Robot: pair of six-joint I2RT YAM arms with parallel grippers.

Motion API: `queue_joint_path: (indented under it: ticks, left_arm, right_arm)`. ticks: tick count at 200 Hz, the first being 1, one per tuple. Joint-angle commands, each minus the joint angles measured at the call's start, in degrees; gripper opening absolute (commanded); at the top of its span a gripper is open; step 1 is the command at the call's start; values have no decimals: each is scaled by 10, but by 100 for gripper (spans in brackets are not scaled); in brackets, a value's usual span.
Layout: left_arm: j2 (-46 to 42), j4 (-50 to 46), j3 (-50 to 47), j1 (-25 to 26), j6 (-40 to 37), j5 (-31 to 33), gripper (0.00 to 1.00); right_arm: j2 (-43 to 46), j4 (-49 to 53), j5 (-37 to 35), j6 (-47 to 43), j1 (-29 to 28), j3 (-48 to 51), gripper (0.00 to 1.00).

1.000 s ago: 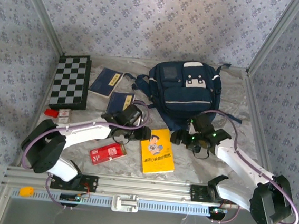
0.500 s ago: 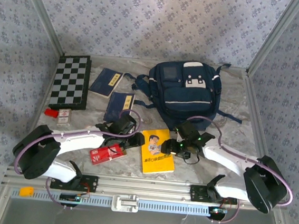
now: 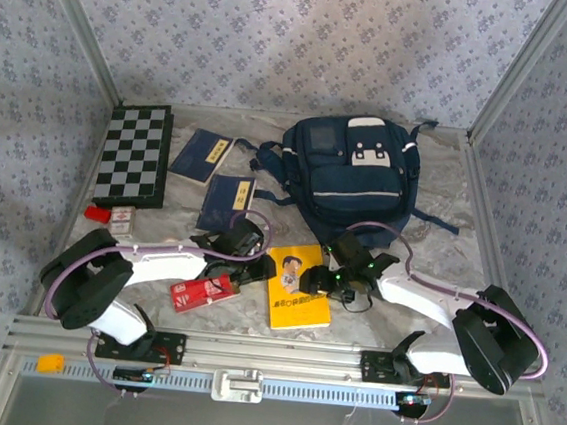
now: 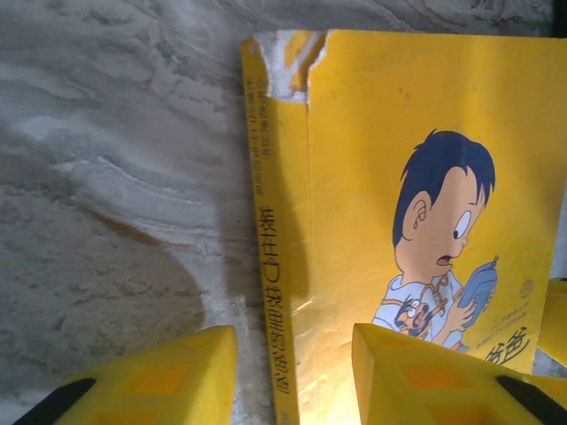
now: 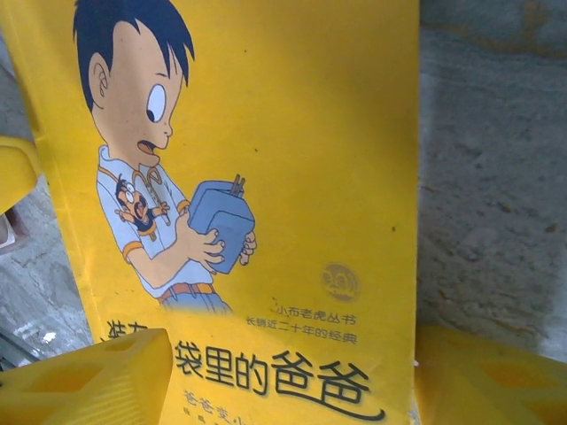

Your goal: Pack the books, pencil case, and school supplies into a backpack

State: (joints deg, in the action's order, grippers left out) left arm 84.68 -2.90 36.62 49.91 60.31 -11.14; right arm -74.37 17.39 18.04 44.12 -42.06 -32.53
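Astride the spine of the yellow book (image 4: pixel 372 133), left gripper (image 4: pixel 292 363), spread apart; astride the opposite edge, right gripper (image 5: pixel 292 354), likewise apart.

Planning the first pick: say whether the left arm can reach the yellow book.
Probably yes: the left gripper is open, straddling the spine edge of the yellow book, nothing between. The right gripper, open over the same book, may crowd it.

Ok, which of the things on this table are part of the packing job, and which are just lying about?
For the job: backpack; yellow book; navy book at the back; navy book nearer the arms; red pencil case.
Lying about: chequered board; small red block; small pale box next to it; orange block at the near left corner.
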Motion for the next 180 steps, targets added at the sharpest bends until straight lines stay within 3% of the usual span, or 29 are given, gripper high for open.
queue_joint_path:
  ticks: [1,64,100,138,180]
  left_arm:
    - [9,20,8,6,1,-10,37]
    - [20,25,1,8,0,7,35]
    - [26,23,-1,9,-2,14,33]
    - [31,28,-3,10,-2,16,33]
    - [32,25,-2,10,-3,18,33]
  right_arm:
    - [13,-14,19,8,-4,6,72]
    - [24,-63,79,13,1,6,69]
    - [73,-67,94,15,2,10,65]
    - [95,-99,120,30,14,33,57]
    - [86,-74,100,19,16,39,41]
